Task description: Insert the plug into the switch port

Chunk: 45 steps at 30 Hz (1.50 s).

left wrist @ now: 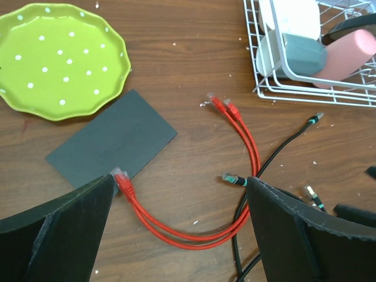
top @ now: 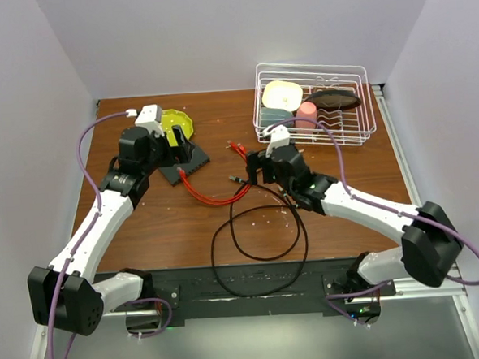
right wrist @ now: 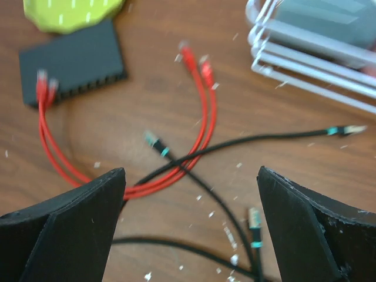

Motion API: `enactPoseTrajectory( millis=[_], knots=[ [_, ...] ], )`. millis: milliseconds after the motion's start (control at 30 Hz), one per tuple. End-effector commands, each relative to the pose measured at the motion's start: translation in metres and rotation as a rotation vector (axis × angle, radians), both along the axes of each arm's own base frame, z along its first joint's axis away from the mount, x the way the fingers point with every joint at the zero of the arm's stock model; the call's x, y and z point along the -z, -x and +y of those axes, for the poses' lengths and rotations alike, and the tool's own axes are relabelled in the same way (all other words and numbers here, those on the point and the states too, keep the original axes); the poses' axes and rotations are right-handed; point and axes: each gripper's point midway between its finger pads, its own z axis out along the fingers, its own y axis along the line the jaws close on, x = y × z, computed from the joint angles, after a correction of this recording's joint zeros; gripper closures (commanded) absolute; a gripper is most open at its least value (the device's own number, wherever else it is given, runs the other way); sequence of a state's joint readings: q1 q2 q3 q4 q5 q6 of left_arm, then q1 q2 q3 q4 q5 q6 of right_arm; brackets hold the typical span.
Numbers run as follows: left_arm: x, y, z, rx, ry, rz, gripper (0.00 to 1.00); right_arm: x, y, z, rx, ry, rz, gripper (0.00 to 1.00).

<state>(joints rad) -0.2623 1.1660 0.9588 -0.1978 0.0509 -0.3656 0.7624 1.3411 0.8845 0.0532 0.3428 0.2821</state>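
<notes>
— So, what sort of place is it?
— A small booth. Plain pale walls close in on three sides of a brown wood-grain table. White specks are scattered over the wood, thickest toward the middle.
— Where's the switch?
— The flat black switch lies at the far left of the table, just beside a yellow-green dotted plate. Its row of switch ports runs along one long edge. The right wrist view shows them, though blurred.
— Anything plugged in?
— No. Two red cables just rest their plugs on top of the switch near one end of that row. They loop across the wood, and their other two red plugs lie loose side by side on the bare table, well apart from the switch.
— Other cables?
— Black cables cross over the red ones and coil toward the near edge. Their teal-banded plugs lie loose too.
— And the arms?
— The left gripper hovers above the switch, jaws spread wide, holding nothing. The right gripper hangs over the cable crossing, jaws equally wide and empty.
— What's at the back?
— A white wire dish rack stands at the far right, with cups and dishes in it.
</notes>
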Motion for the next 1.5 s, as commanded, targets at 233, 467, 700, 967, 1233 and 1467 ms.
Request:
enactPoseTrajectory(
  millis=[233,467,700,967,1233,1467],
  knots=[
    [0.009,0.005,0.024,-0.092,-0.077,0.048,0.00,0.025,0.028,0.115,-0.277,0.009,0.072,0.09],
    [0.022,0.005,0.040,-0.135,-0.067,0.109,0.00,0.047,0.027,0.178,-0.403,-0.029,0.130,0.30],
    [0.026,0.005,0.034,-0.068,0.029,0.119,0.00,0.065,0.012,0.218,-0.442,-0.024,0.192,0.44],
    [0.025,0.005,0.037,-0.064,0.030,0.112,0.00,0.089,0.000,0.221,-0.371,0.018,0.237,0.52],
    [0.026,0.004,0.039,-0.069,0.026,0.112,0.00,0.106,-0.003,0.227,-0.366,0.006,0.263,0.60],
    [0.025,0.004,0.041,-0.079,0.020,0.109,0.00,0.118,-0.004,0.230,-0.365,-0.001,0.284,0.62]
  ],
)
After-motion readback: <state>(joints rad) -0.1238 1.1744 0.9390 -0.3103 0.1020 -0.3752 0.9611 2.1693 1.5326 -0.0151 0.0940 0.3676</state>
